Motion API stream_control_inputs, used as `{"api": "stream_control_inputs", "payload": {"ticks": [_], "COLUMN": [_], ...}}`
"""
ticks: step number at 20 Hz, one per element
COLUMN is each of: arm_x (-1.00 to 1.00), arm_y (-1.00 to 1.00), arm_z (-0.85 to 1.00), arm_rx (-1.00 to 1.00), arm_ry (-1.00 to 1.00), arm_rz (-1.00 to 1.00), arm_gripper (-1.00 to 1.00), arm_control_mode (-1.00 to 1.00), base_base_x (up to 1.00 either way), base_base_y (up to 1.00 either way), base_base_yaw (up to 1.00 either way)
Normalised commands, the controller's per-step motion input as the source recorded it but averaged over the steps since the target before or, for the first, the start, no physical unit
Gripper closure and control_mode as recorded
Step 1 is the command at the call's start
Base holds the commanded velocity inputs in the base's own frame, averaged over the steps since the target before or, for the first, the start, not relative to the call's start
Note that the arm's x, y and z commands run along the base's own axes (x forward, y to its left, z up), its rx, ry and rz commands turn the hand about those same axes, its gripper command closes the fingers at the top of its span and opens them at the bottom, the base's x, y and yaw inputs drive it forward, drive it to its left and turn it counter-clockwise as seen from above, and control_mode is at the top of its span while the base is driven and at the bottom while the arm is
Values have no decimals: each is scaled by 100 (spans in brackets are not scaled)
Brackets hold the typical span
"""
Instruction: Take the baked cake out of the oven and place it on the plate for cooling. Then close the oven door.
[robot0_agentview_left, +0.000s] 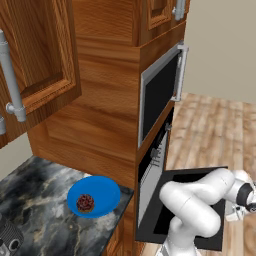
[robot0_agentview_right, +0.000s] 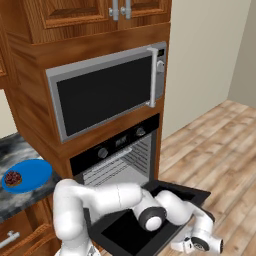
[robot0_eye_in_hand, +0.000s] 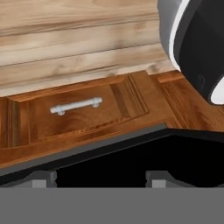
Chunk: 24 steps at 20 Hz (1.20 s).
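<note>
The baked cake (robot0_agentview_left: 85, 203) (robot0_agentview_right: 12, 178), a small dark-brown lump, lies on the blue plate (robot0_agentview_left: 104, 192) (robot0_agentview_right: 36, 171) on the dark marble counter left of the oven (robot0_agentview_left: 150, 167) (robot0_agentview_right: 120, 165). The oven door (robot0_agentview_left: 182, 175) (robot0_agentview_right: 127, 232) hangs open and lies flat, and wire racks show inside. My arm bends over the door, with the gripper (robot0_agentview_left: 235, 215) (robot0_agentview_right: 192, 245) low at the door's outer edge. In the hand view the gripper (robot0_eye_in_hand: 101, 178) is open; its fingertips (robot0_eye_in_hand: 41, 177) stand wide apart against the door's black edge (robot0_eye_in_hand: 131, 148). Nothing is held.
A silver-framed microwave (robot0_agentview_left: 160, 92) (robot0_agentview_right: 105, 95) sits above the oven, with wooden cabinets over it. The hand view looks at a wooden drawer front with a silver handle (robot0_eye_in_hand: 76, 106). Wood floor (robot0_agentview_right: 220, 145) stretches to the right of the door.
</note>
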Motion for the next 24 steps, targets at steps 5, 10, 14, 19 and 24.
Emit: {"api": "stream_control_inputs", "payload": {"ticks": [5, 10, 14, 19, 24], "arm_x": [9, 5, 4, 7, 11], "arm_y": [61, 66, 71, 79, 84], "arm_z": [32, 34, 29, 15, 14], "arm_rx": [5, 1, 0, 0, 0], "arm_ry": [7, 9, 10, 8, 4], "arm_rz": [0, 0, 0, 0, 0], "arm_gripper": [-100, -100, -100, -100, -100], "arm_control_mode": [-100, -100, -100, -100, -100], "base_base_x": [0, 0, 0, 0, 0], "base_base_y": [0, 0, 0, 0, 0], "base_base_yaw": [0, 0, 0, 0, 0]}}
